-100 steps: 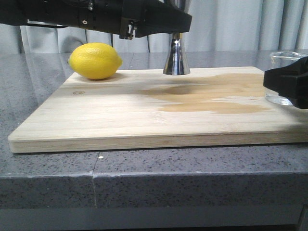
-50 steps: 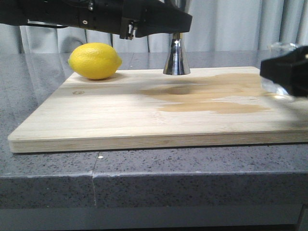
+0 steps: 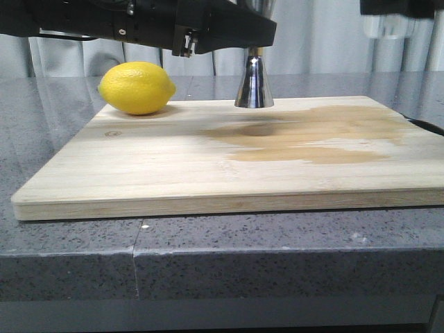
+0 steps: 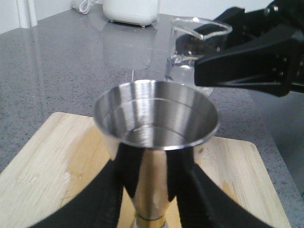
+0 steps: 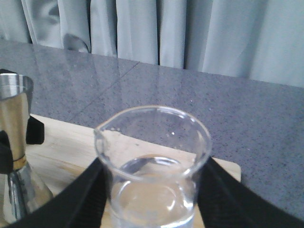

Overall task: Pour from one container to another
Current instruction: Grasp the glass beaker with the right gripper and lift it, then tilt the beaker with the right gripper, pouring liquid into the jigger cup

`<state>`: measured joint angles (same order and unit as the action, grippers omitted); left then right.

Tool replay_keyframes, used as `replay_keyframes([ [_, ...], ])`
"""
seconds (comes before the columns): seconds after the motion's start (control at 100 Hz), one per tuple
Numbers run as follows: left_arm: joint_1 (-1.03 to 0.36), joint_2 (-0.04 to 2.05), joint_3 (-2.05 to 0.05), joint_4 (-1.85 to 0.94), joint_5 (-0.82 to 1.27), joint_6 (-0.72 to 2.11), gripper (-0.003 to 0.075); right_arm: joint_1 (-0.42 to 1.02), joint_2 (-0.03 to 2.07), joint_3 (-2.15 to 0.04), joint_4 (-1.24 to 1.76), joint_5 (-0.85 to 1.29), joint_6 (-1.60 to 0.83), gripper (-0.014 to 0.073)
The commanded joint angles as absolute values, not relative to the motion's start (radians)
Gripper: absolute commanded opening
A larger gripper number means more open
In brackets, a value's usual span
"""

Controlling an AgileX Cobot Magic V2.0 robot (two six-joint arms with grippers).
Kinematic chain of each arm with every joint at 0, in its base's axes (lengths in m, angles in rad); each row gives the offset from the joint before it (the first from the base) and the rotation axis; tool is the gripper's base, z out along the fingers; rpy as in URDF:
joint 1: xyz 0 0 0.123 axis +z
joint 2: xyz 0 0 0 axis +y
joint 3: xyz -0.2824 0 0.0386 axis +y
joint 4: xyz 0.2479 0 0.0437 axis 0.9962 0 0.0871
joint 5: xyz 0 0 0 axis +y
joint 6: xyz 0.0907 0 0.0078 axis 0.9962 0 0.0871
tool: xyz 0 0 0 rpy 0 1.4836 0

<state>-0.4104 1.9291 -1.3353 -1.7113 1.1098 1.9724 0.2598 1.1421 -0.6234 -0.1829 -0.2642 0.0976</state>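
The steel jigger (image 3: 254, 82) is held upright just above the back of the wooden board (image 3: 159, 166), its gold waist band showing in the right wrist view. My left gripper (image 3: 253, 38) is shut on the jigger's upper cone, one black finger (image 4: 127, 168) on each side of the jigger's cup (image 4: 156, 111). High at the right of the front view, my right gripper (image 3: 399, 8) is shut on the clear glass beaker (image 3: 387, 25), holding it well above the board. In the right wrist view the beaker (image 5: 154, 161) is upright and holds clear liquid. It is to the right of the jigger (image 5: 14, 137), apart from it.
A yellow lemon (image 3: 137, 87) lies on the board's back left corner. A damp darker patch (image 3: 305, 139) spreads over the board's middle and right. The board lies on a grey stone counter (image 3: 69, 250) with a front edge. A white appliance (image 4: 130, 10) stands far behind.
My right gripper has lifted the beaker from the board's right edge up to the top of the front view. The left gripper and jigger have not moved.
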Motion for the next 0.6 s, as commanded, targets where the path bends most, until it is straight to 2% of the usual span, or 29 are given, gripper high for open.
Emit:
replay_keyframes([
  [0.0, -0.411, 1.876, -1.358, -1.796, 1.163, 1.973, 0.0178, 0.291, 1.106, -0.746, -0.224, -0.156, 0.105, 0.0318],
  [0.25, -0.415, 1.876, -1.358, -1.813, 1.280, 2.017, 0.0178, 0.389, 1.115, -0.979, -0.299, 0.163, 0.093, 0.0318],
  [0.59, -0.472, 1.876, -1.358, -1.770, 1.260, 2.017, 0.0178, 0.493, 1.134, -1.175, -0.303, 0.390, -0.115, 0.0318],
])
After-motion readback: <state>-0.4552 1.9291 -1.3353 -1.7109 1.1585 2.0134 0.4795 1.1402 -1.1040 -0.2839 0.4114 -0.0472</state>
